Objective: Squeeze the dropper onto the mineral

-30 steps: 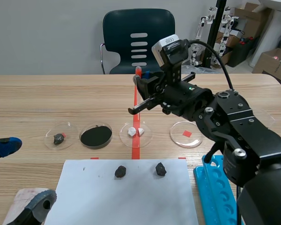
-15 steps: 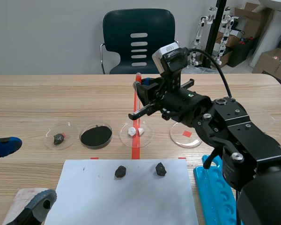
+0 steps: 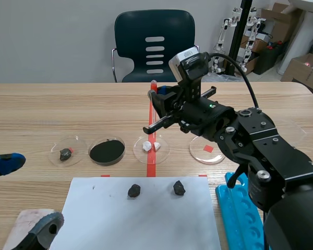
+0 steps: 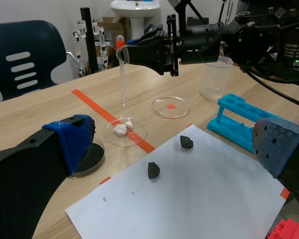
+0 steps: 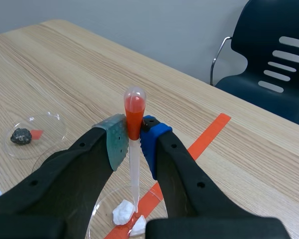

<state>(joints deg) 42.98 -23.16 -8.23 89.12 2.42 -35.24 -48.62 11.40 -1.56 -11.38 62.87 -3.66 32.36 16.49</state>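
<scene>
Right claw [image 5: 134, 144] is clamped on the dropper [image 5: 134, 107] right at its squishy red bulb, with the thin clear tube hanging straight down. The tip hangs right over the lumpy white mineral chunks [image 5: 123, 211] in a shallow clear round dish [image 3: 165, 148], mid-way across the wood-grain counter [image 3: 52, 109]. Left claw [image 4: 174, 142] has its fingers wide apart by the near left corner, well apart from the dish. A flat white paper sheet [image 3: 94, 219] with two rough dark rocks [image 3: 134, 190] lies along the near edge.

Red-bulbed dropper [image 5: 134, 110] upright in the right pincer [image 5: 134, 142], tip above white mineral pieces [image 5: 123, 212]
</scene>
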